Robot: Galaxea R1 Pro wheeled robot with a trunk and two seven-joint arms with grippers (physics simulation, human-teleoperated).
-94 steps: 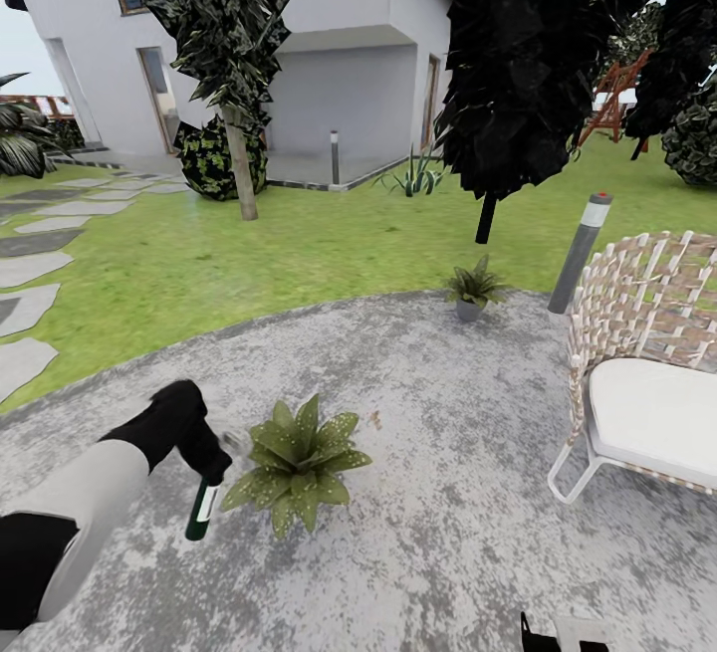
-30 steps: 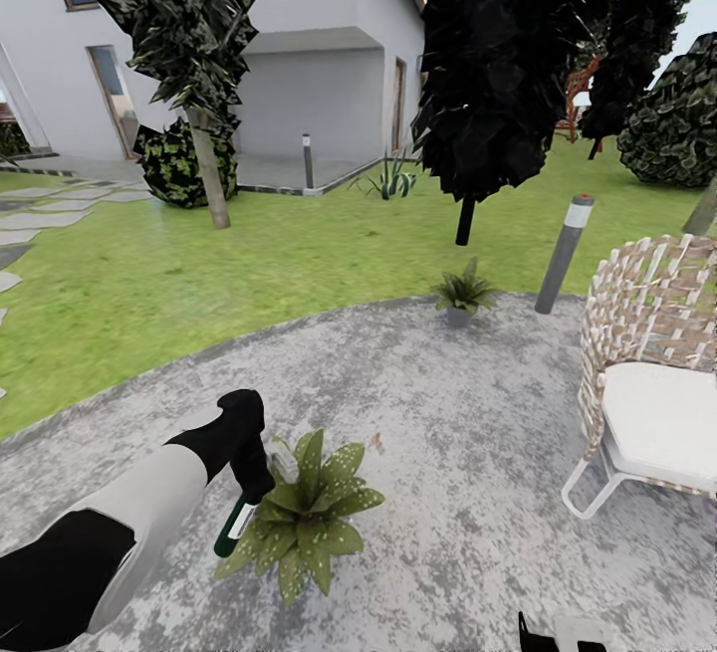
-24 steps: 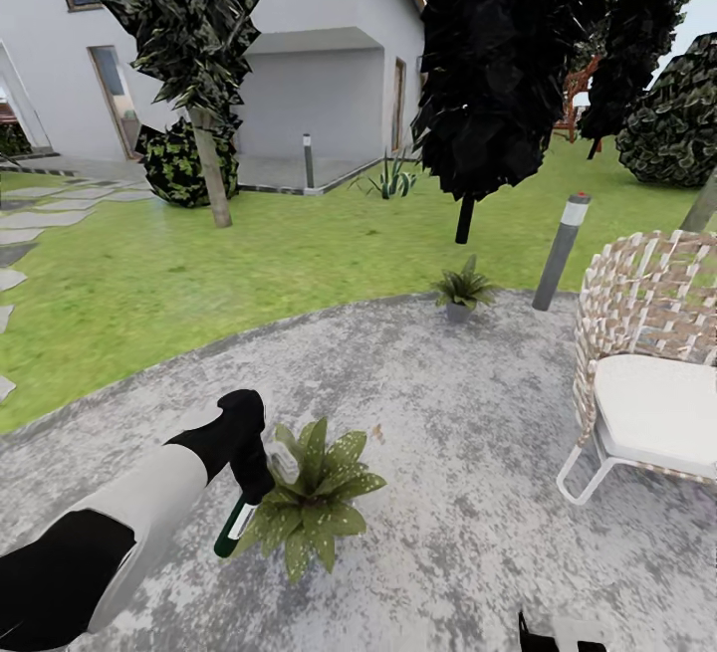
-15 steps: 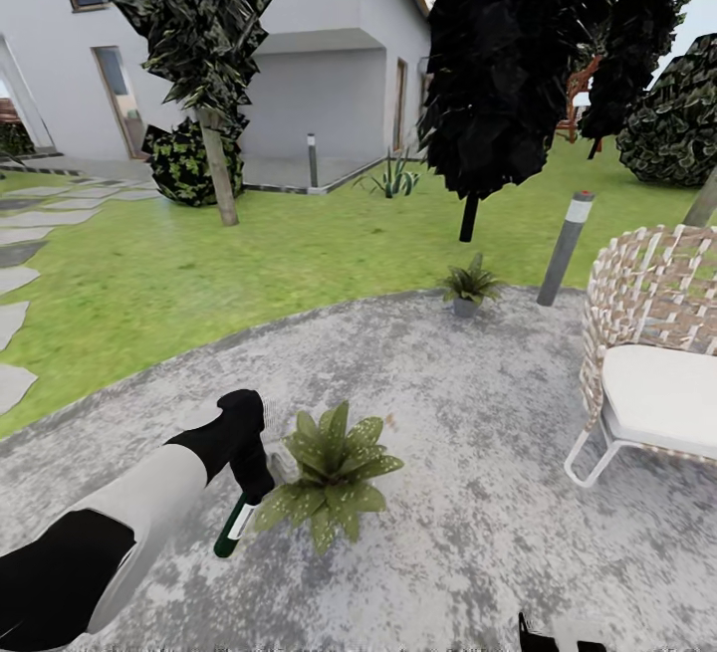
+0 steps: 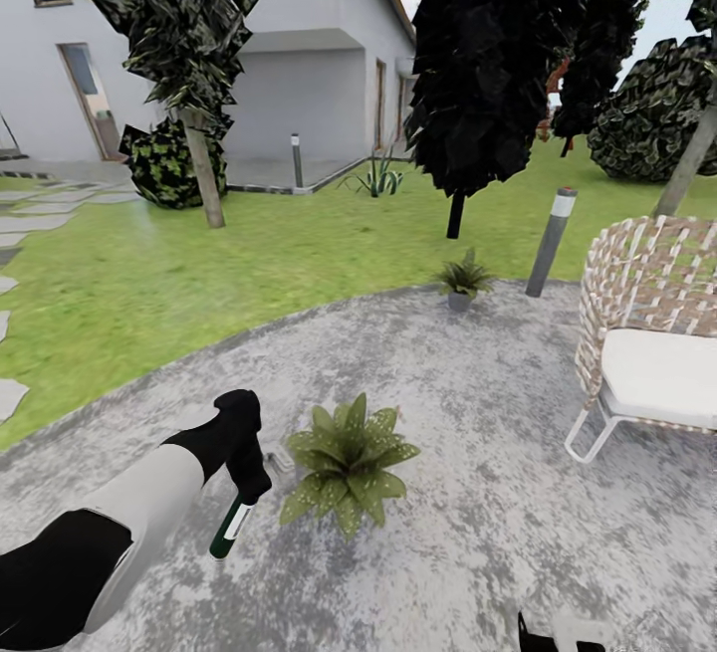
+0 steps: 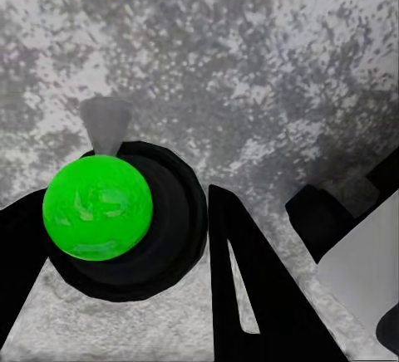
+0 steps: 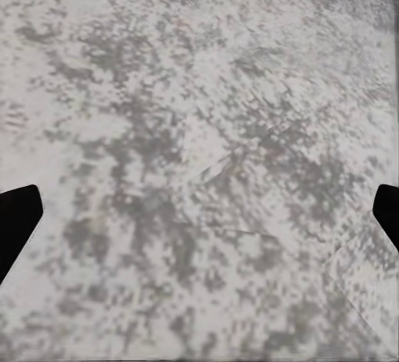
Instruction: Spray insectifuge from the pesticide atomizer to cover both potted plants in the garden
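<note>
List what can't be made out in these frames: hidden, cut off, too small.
- Near potted plant: its pot is hidden under its own leaves, head view.
- Pesticide atomizer: trigger head covered by the left gripper, head view; whether it is spraying cannot be told.
- Far potted plant: too small to see leaf speckles or any spray cover.
- Right gripper: just the dark fingertips at the frame edges of the right wrist view, over the patio.

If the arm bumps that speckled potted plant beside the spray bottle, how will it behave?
The near potted plant would probably slide or tip easily: its pot looks small beneath a wide rosette. The leaves look soft and would likely bend. The pesticide atomizer, held by the left tool, hangs close beside it on the stone patio.
</note>
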